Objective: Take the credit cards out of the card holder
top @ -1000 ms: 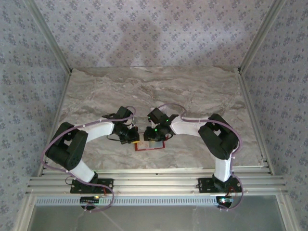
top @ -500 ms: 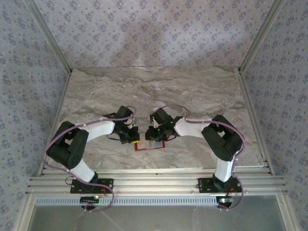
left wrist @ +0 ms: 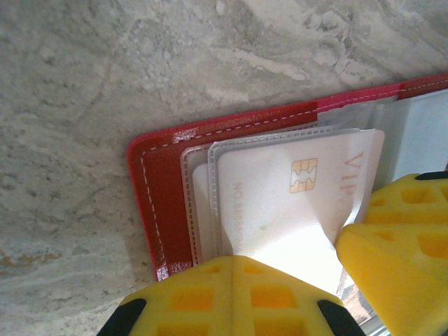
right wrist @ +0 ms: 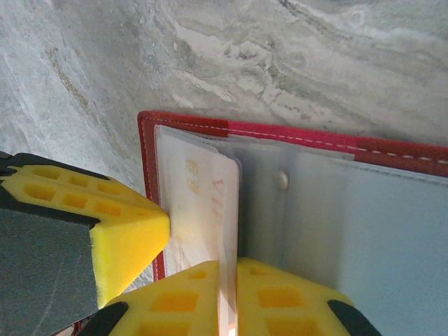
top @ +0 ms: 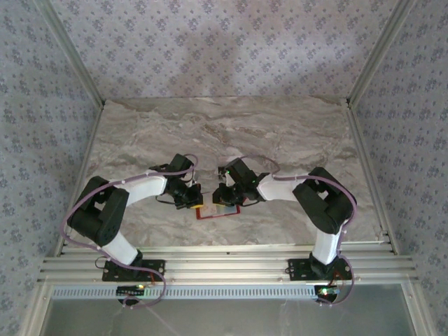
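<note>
Since 1 second ago the right gripper point(top: 222, 195) has stayed over the open red card holder point(top: 218, 213), which lies between both arms at the near middle of the table point(top: 280, 133), and its jaws have narrowed onto 1 credit card point(right wrist: 203, 210), while the left gripper point(top: 192, 200) stays clamped on the card holder's left end.

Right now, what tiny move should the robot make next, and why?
Probably close the right gripper further, gripping the credit card: it straddles the card's edge, and the left gripper, shut, pins the card holder in place.
</note>
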Available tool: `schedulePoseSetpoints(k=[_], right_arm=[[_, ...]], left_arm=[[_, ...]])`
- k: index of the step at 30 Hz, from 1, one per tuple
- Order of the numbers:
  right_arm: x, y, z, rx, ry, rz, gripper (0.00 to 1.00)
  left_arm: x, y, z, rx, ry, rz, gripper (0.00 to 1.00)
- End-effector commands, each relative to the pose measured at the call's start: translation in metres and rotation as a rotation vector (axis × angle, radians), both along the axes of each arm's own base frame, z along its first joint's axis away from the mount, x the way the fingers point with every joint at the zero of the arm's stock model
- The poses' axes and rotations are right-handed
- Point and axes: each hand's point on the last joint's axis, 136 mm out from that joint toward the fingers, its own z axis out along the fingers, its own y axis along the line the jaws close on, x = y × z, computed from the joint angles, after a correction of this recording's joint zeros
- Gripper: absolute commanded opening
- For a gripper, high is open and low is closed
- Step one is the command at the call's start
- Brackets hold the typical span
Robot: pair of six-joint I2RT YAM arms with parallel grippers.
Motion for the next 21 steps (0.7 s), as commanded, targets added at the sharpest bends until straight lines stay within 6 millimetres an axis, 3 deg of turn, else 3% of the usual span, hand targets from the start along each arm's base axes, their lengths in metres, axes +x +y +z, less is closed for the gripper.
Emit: schedulePoseSetpoints(k=[1,11,21], right_arm=[[0.000,0.003,0.010,0.047,-0.008,-0.001,0.12],[0.001,0.007,0.022,0.128,-0.008,-0.013,0.13],[0.003,0.002,0.020,0.130,-0.007,-0.036,0.10]], left_arm=[[-0.004,0.004,-0.005,0.039,0.018,-0.017,0.03],[-0.005,0.007,-0.009,0.066,0.028,-0.014,0.03],[-0.006,0.009,-0.013,0.078,0.035,-0.014,0.03]])
